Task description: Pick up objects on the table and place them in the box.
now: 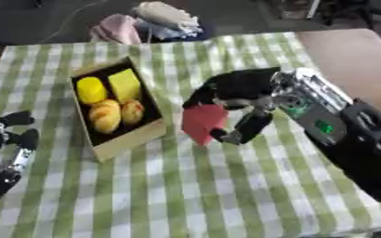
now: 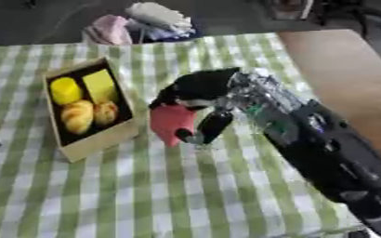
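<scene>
A red block (image 1: pixel 202 122) is held just right of the cardboard box (image 1: pixel 122 142), above the checked cloth. My right hand (image 1: pixel 236 95) is shut on it, fingers over its top and thumb (image 1: pixel 246 129) along its right side. The box holds a yellow cylinder (image 1: pixel 90 89), a yellow block (image 1: pixel 125 84) and two bread rolls (image 1: pixel 104 115). At the lower left my left hand (image 1: pixel 7 139) is held open above the table, fingers level.
The green-and-white checked cloth (image 1: pixel 186 195) covers the table. Bare wooden tabletop (image 1: pixel 352 60) shows at the right. A heap of pink and white cloth (image 1: pixel 149 23) lies beyond the far edge.
</scene>
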Robot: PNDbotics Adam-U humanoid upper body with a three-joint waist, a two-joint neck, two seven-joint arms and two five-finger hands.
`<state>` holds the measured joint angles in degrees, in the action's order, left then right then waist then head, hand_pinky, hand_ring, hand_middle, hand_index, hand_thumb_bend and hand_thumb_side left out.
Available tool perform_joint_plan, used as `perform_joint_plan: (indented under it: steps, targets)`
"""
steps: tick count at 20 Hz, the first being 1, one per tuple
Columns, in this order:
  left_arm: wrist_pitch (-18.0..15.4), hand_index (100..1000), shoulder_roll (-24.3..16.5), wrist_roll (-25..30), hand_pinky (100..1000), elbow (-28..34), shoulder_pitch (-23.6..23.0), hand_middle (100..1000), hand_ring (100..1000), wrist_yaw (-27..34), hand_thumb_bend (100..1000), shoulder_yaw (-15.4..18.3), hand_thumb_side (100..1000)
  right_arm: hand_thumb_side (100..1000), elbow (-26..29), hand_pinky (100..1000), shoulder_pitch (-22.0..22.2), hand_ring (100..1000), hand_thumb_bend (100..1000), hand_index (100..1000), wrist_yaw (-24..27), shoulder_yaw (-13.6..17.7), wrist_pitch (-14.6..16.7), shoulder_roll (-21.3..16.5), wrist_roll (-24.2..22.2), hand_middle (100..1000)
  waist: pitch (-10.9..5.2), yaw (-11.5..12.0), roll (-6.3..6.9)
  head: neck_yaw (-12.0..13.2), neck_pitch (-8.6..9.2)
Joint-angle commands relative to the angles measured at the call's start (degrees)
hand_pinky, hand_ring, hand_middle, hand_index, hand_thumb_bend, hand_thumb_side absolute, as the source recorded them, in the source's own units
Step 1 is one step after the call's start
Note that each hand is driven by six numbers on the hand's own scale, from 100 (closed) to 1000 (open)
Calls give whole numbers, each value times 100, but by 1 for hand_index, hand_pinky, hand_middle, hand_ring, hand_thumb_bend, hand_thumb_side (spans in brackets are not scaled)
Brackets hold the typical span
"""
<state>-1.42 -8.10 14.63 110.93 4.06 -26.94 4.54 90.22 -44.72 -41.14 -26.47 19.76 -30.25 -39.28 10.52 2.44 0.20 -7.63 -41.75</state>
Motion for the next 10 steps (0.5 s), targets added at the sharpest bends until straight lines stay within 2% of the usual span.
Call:
perform_joint_plan:
  steps: [1,6,10]
  targets:
    - [3,872,-80,-34,767,79,17,749,584,30,303,60,828,320,31,973,-385,916,100,646,121,196,-189,-149,-86,869,-181,14,-34,21,21]
    - [63,869,-55,-278,761,114,28,741,577,79,315,110,810,335,-396,981,-1047,921,100,647,37,176,-197,145,-181,871,-176,99,11,-16,26]
    - [143,863,-50,-694,755,166,54,734,570,208,311,156,784,308,-982,966,-1426,908,100,646,-20,119,-192,565,-216,862,-167,177,48,-80,37]
